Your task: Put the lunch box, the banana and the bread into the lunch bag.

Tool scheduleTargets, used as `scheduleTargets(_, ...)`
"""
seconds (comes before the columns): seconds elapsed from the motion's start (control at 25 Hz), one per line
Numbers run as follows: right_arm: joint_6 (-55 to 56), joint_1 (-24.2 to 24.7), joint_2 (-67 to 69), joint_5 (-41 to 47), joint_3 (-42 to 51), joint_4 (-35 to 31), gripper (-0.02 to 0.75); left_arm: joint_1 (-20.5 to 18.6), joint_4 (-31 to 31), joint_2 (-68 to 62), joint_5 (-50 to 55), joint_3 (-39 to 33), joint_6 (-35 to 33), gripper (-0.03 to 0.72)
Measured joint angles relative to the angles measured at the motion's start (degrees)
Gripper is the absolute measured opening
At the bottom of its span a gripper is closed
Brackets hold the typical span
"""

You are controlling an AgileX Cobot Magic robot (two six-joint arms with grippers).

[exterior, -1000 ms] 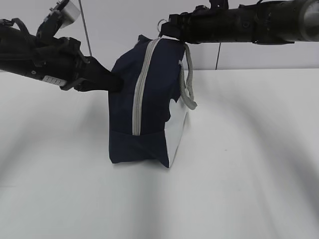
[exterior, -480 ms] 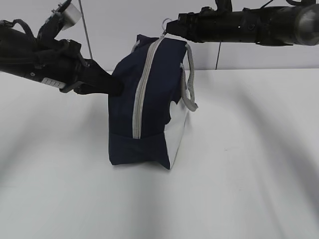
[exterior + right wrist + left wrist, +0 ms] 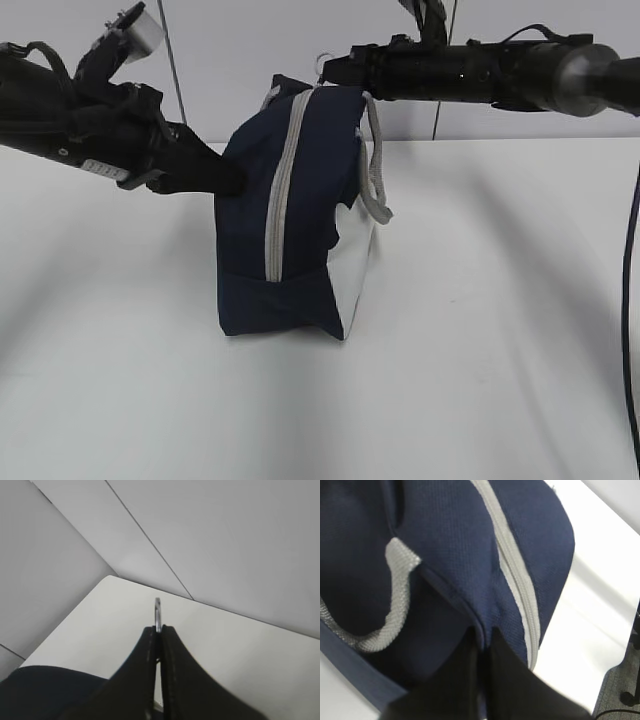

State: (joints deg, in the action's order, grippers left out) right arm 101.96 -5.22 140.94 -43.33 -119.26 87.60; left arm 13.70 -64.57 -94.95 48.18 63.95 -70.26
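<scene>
Bag (image 3: 300, 210) stands on table (image 3: 480, 330), zipper (image 3: 280, 190) closed. Left gripper (image 3: 482, 645) clamped on fabric fold at bag's side; right gripper (image 3: 158, 630) shut on ring pull (image 3: 157, 612) just ahead of its tips. Fabric soft and limp, probably light; pinch a seam, pull the ring.

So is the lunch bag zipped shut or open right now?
Shut: the lunch bag shows its grey zipper running closed up its side, no gap showing.
</scene>
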Motion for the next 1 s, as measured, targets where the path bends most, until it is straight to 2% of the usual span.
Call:
scheduleTargets(0.4, 1.1, 0.3, 2.7, -2.1, -2.7, 0.0, -0.016, 0.0, 1.0, 0.0, 0.3, 0.0, -0.1, 0.004)
scheduleTargets(0.68, 3.0, 1.0, 3.0, -8.0, -3.7, 0.0, -0.016, -1.5, -1.0, 0.1, 1.3, 0.0, -0.2, 0.028)
scheduleTargets(0.84, 5.0, 2.0, 3.0, -11.6, -6.1, 1.2, -0.016, -2.5, -3.1, 1.9, 1.5, 0.0, 0.6, 0.141)
scheduleTargets(1.0, 5.8, 2.6, 3.0, -13.6, -7.3, 2.2, -0.016, -2.7, -3.7, 4.1, 1.7, 0.0, 2.8, 0.324)
